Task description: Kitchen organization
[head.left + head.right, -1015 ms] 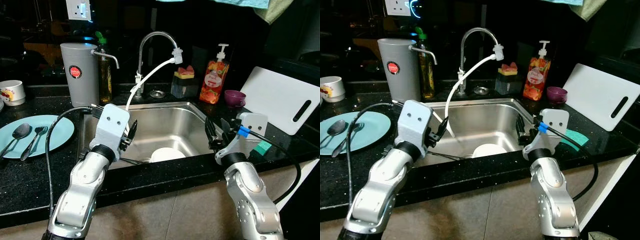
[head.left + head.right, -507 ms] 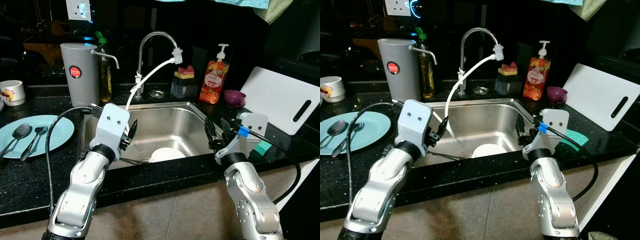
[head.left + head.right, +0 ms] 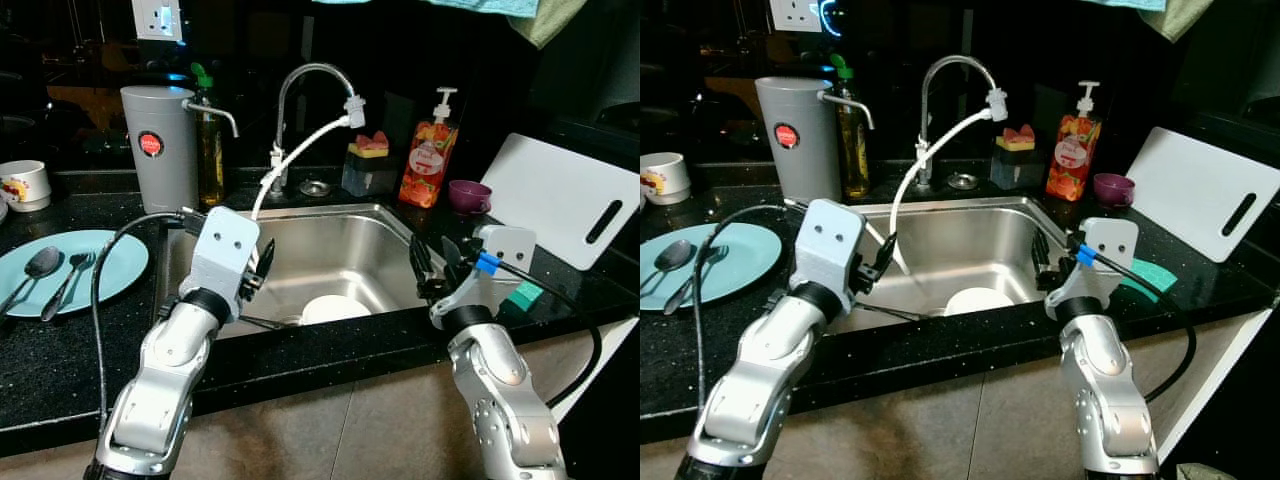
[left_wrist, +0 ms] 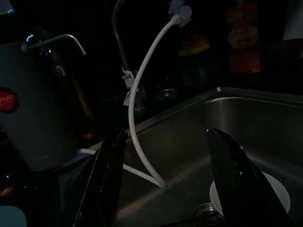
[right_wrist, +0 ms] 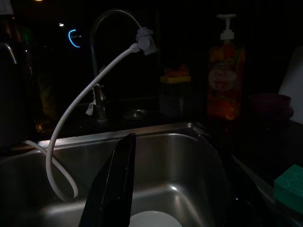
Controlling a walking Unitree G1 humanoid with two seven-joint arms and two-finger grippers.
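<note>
A humanoid robot stands at a dark granite counter (image 3: 60, 340), both arms raised over the front edge of a steel sink (image 3: 340, 235). The left gripper (image 3: 262, 268) hangs at the sink's eight o'clock with its fingers spread wide and nothing between them; the right gripper (image 3: 432, 262) sits at the four o'clock rim, also parted and empty. The item most likely in play, a white dish (image 3: 332, 308), lies flat at the six o'clock end of the basin floor, with a utensil (image 3: 265, 322) beside it toward the left arm.

The hazards look plain enough. A white hose (image 3: 300, 150) droops from the tap (image 3: 312, 75) down into the basin, right in the left gripper's line of reach; a descending finger could snag it, tug the spout fitting loose or drag it across the dish. The dish lies flat on smooth steel, so a pinch on its rim may slip and send it clattering. The right arm's trailing cable (image 3: 560, 290) runs close to the counter edge near a green sponge (image 3: 524, 294) and could sweep it off.

At nine o'clock a blue plate (image 3: 110, 262) carries a spoon and a fork (image 3: 42, 264); at twelve o'clock stand a grey water dispenser (image 3: 160, 145) and a soap bottle (image 3: 426, 160), all within knocking range of a wide swing.
</note>
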